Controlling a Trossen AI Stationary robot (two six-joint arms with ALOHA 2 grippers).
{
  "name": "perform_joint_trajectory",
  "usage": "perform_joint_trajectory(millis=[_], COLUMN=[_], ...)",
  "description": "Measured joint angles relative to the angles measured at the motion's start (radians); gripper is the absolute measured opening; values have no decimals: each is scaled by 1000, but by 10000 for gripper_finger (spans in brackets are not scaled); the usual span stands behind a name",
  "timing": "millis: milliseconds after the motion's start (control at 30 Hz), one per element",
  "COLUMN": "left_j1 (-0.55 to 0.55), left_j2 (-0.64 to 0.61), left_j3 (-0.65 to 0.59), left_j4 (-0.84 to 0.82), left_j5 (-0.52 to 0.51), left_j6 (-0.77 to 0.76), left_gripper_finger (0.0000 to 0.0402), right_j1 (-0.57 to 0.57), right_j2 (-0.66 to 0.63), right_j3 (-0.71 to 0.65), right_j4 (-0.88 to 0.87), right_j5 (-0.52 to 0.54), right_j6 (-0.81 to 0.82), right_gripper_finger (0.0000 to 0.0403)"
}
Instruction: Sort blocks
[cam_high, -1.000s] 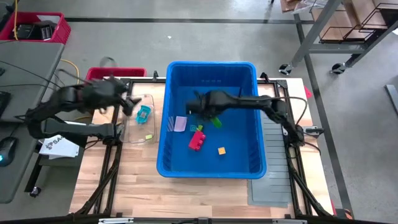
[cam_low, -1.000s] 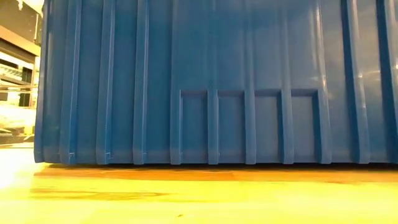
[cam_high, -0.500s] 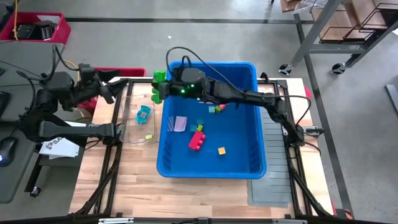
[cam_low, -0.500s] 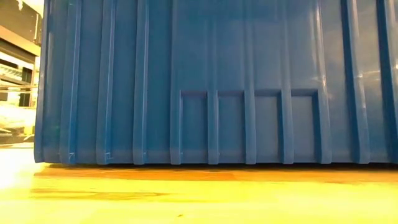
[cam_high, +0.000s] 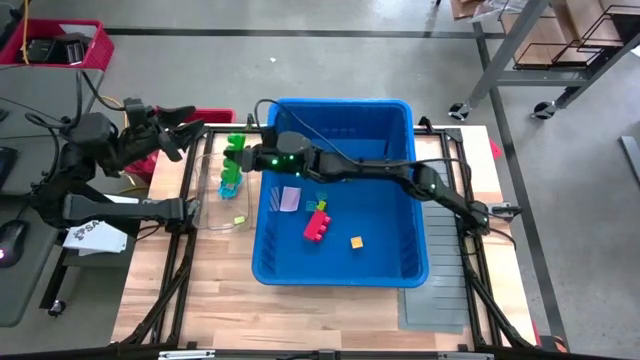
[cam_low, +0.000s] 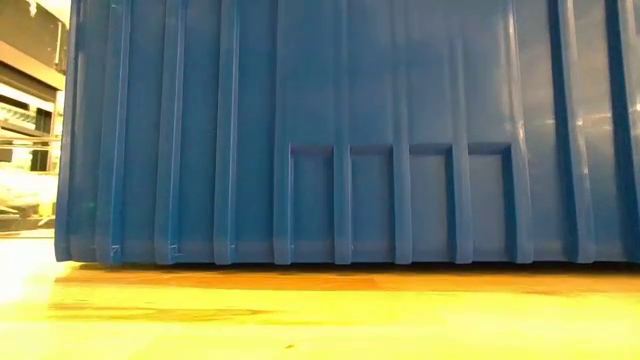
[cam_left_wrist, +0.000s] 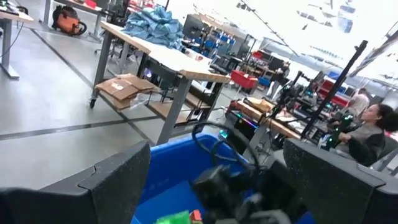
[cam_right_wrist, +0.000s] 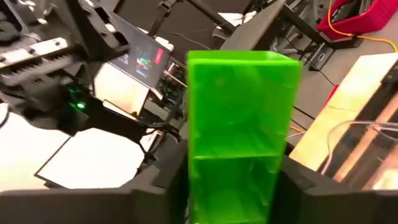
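Carried out of the blue bin (cam_high: 400, 190) since a second ago, the green block (cam_high: 235, 150) now hangs in the right claw (cam_high: 240, 158) above the clear tray (cam_high: 215, 222), beside the teal block (cam_high: 229, 186). Its jaws clamp the block's sides in the right wrist view (cam_right_wrist: 239, 130). Lower first, then release, so it doesn't bounce out. Far left of the worktop (cam_high: 300, 310), the left claw (cam_high: 185, 128) waits with fingers spread wide, holding nothing.
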Motion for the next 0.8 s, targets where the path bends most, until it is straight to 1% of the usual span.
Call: perform_joint_trajectory(millis=[133, 200, 267, 333, 433, 533, 600, 667, 800], left_j1=[0, 0, 0, 0, 0, 0, 0, 0, 0], left_j2=[0, 0, 0, 0, 0, 0, 0, 0, 0], left_j3=[0, 0, 0, 0, 0, 0, 0, 0, 0], left_j4=[3, 3, 3, 3, 2, 2, 2, 1, -2], left_j5=[0, 1, 2, 2, 3, 2, 2, 2, 3], left_j6=[-1, -9, -14, -16, -18, -18, -18, -18, -18], left_gripper_finger=[365, 365, 365, 365, 365, 365, 365, 365, 365], right_j1=[18, 28, 36, 40, 39, 31, 24, 14, -7], right_j2=[23, 24, 22, 22, 22, 22, 22, 19, -4], right_j3=[0, 0, 0, 0, 0, 0, 0, 0, 0], right_j4=[0, 0, 6, 29, 86, 145, 188, 234, 241], right_j5=[3, 9, 36, 57, 95, 101, 76, 29, -64], right_j6=[-78, -126, -150, -126, -34, 12, 7, -23, -77], right_gripper_finger=[225, 252, 268, 276, 280, 281, 281, 282, 282])
